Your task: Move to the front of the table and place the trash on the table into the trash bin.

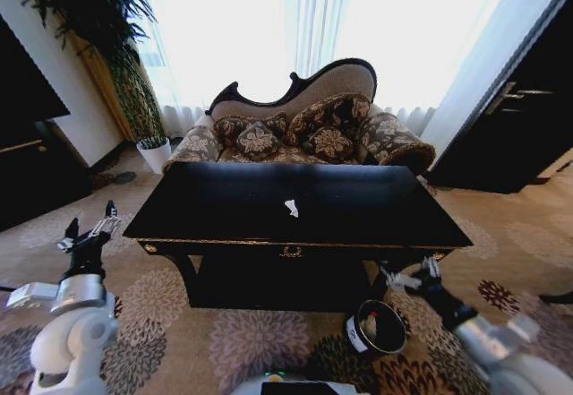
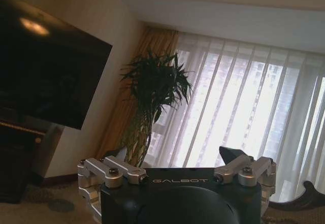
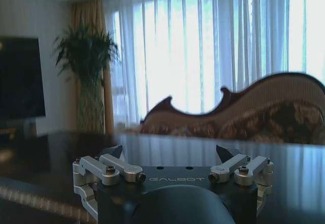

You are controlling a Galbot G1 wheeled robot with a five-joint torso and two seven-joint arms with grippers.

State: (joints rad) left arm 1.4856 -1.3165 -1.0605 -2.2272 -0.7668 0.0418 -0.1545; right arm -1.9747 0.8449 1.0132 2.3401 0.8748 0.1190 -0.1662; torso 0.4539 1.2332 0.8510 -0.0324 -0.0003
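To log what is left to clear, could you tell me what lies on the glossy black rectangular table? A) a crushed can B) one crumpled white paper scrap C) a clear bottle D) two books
B: a single crumpled white paper scrap lies near the middle of the glossy black rectangular table.

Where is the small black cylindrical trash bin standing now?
In the head view, the small black cylindrical trash bin stands on the carpet before the glossy black table, toward the robot's right, near the right gripper.

table (image 1: 224, 207): glossy black, gold trim | on top: white paper scrap (image 1: 291, 207)
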